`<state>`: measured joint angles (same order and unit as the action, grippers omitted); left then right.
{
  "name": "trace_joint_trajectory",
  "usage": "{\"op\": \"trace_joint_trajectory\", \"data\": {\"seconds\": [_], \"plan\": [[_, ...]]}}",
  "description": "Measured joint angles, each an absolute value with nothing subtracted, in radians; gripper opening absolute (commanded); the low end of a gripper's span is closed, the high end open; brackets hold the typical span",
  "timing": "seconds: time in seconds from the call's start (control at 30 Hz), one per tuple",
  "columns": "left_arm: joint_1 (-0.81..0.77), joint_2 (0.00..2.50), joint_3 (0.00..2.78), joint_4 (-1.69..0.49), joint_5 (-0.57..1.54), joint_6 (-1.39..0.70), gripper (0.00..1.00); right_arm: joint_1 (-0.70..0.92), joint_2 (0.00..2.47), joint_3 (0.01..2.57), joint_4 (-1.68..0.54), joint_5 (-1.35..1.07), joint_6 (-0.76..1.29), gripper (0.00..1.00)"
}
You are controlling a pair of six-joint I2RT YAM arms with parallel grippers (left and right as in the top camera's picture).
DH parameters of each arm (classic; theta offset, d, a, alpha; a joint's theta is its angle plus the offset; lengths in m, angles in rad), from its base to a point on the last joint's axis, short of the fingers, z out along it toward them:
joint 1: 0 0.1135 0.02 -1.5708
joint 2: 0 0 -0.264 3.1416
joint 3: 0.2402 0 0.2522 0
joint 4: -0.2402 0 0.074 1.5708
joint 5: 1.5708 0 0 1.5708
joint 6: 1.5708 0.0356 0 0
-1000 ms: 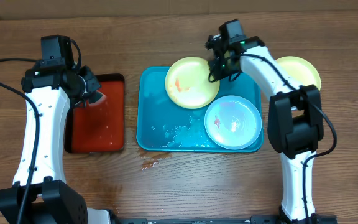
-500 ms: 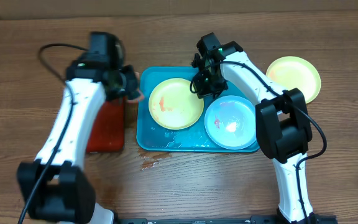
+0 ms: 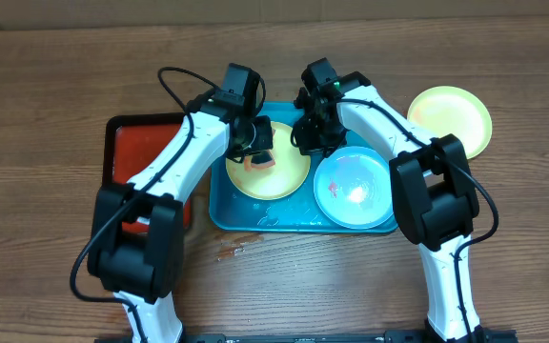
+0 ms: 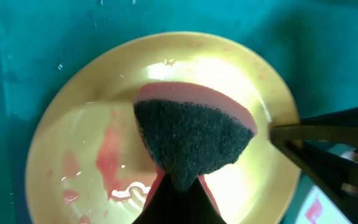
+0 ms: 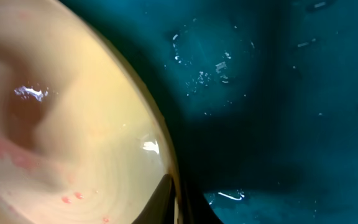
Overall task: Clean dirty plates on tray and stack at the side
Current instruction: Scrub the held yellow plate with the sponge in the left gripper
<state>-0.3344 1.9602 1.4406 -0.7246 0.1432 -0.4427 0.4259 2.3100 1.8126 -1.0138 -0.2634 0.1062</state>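
A yellow-green plate (image 3: 284, 176) with orange-red smears lies in the left half of the light-blue tray (image 3: 219, 211). My left gripper (image 3: 258, 151) is shut on a pink sponge with a dark scrub face (image 4: 191, 134) and holds it over this plate (image 4: 86, 155). My right gripper (image 3: 313, 143) is shut on the plate's right rim (image 5: 166, 180). A pale mint plate (image 3: 355, 189) with red smears lies in the tray's right half. A second yellow-green plate (image 3: 451, 116) rests on the table right of the tray.
A red black-rimmed tray (image 3: 136, 157) lies left of the blue tray, partly under my left arm. Water beads on the blue tray floor (image 3: 274, 211) and a wet patch marks the table (image 3: 236, 250) in front of it.
My left arm swung right from the red tray and now holds the sponge over the yellow-green plate. The right gripper slid that plate down-left, and the plate now lies in the tray's left half.
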Motion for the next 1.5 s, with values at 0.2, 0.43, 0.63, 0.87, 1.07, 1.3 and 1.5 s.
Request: {"op": "trace_joint_trajectory", "data": {"seconds": [0.2, 0.43, 0.63, 0.87, 1.07, 1.3, 1.5], "plan": [[-0.334, 2.016, 1.441, -0.686, 0.143, -0.443, 0.04, 0.426, 2.307, 1.804, -0.993, -0.274, 0.120, 0.04], [-0.335, 2.071, 1.444, -0.689, 0.078, -0.443, 0.04, 0.426, 2.307, 1.800, -0.982, -0.285, 0.127, 0.04], [-0.343, 2.071, 1.468, -0.775, -0.089, -0.443, 0.04, 0.434, 2.307, 1.800, -0.973, -0.292, 0.130, 0.04], [-0.320, 2.071, 1.544, -0.895, -0.189, -0.442, 0.04, 0.434, 2.307, 1.799, -0.973, -0.296, 0.130, 0.04], [-0.318, 2.070, 1.602, -0.899, -0.069, -0.442, 0.04, 0.434, 2.307, 1.798, -0.970, -0.296, 0.130, 0.04], [-0.332, 2.070, 1.512, -0.823, 0.115, -0.442, 0.04, 0.434, 2.307, 1.798, -0.968, -0.297, 0.131, 0.04], [-0.334, 2.066, 1.454, -0.794, 0.118, -0.424, 0.04, 0.434, 2.307, 1.797, -0.965, -0.297, 0.127, 0.04]]}}
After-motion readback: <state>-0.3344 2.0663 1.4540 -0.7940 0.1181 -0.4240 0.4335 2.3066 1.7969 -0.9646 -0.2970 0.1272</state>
